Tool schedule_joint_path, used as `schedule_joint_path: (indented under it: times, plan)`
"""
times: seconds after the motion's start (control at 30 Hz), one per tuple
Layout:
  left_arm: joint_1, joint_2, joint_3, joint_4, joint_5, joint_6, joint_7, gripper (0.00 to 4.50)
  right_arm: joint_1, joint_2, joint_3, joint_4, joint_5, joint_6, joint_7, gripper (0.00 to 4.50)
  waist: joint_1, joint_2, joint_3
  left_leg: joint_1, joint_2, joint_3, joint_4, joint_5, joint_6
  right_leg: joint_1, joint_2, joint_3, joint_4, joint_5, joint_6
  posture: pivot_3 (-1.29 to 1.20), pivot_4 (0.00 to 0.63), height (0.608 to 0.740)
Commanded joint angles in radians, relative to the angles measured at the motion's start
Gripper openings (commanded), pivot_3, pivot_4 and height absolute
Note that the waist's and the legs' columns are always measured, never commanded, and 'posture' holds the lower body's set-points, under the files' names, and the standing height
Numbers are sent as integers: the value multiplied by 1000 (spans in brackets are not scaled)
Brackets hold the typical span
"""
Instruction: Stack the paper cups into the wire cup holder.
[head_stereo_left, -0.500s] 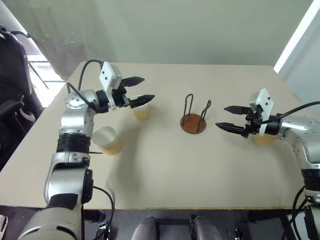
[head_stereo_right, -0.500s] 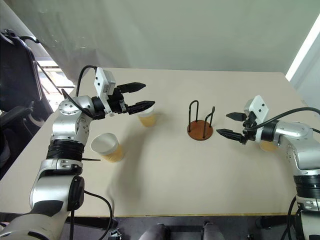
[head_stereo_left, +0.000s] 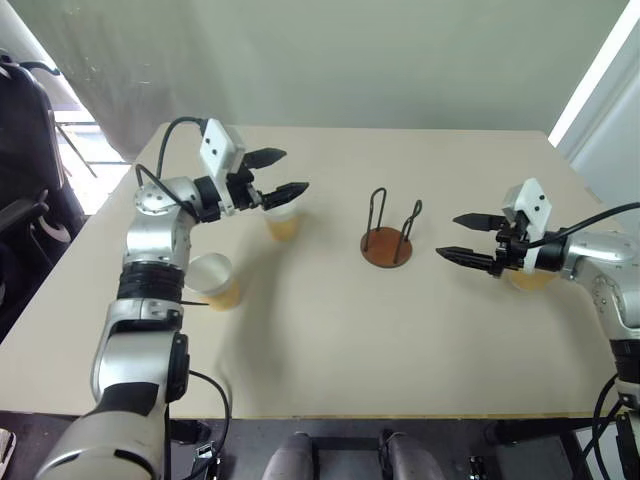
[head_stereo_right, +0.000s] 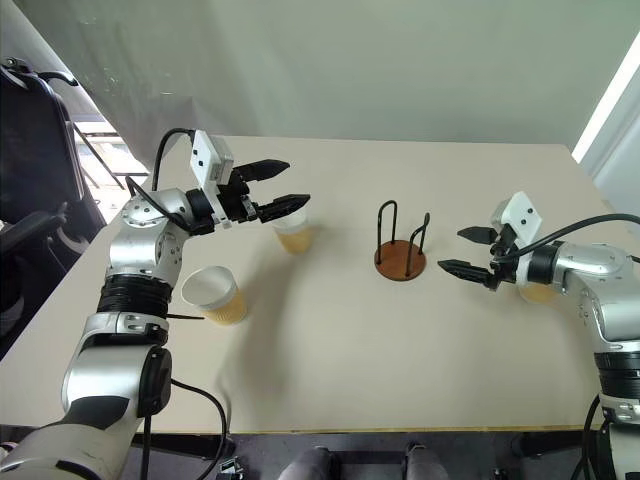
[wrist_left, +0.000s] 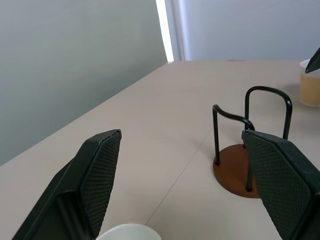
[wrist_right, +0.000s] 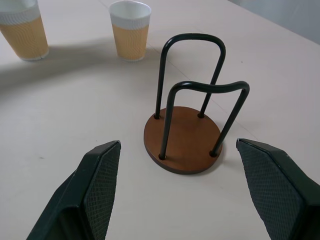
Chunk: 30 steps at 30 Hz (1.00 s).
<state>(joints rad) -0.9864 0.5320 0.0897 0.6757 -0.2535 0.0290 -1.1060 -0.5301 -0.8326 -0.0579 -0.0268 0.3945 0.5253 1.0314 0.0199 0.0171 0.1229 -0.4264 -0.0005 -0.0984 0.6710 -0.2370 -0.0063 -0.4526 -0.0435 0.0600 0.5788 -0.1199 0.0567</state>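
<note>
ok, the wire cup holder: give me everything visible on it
The wire cup holder is a round, flat, rust-brown disc, wood-like in look, with two thin black wire loops standing upright from it, each an inverted U set into the disc at both ends. The nearer loop's top dips in the middle; the other is plainly arched. It holds no cup and stands upright on the beige table, near its middle, between the two arms. Nothing touches it except the table.
</note>
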Motion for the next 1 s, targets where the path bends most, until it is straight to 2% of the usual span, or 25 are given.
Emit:
schedule_joint_path:
  times: [0.03,0.3,0.8,1.0]
  plan:
    - [-51,-2,-2,16,6,-34,4,4123,14,-26,-27,-42,4,6,-1,3801,2,0,0,0,0,0,0,0,0,0,0,0,0,0,0,0,150,740]
    - [-63,-29,-26,50,23,-62,-22,4123,52,-28,-10,-95,3,25,-4,3801,1,0,0,0,0,0,0,0,0,0,0,0,-1,0,0,0,150,740]
    - [-131,-42,-35,139,47,-122,-45,4123,-43,197,93,2,-106,-49,-159,3801,-1,0,0,-1,0,-1,0,0,0,0,0,0,-1,0,0,0,150,740]
    - [-130,-38,-33,135,48,-123,-46,4123,-77,248,121,58,-147,-90,-173,3801,-1,0,0,-1,0,-2,0,0,0,-1,0,-1,-1,1,0,0,150,740]
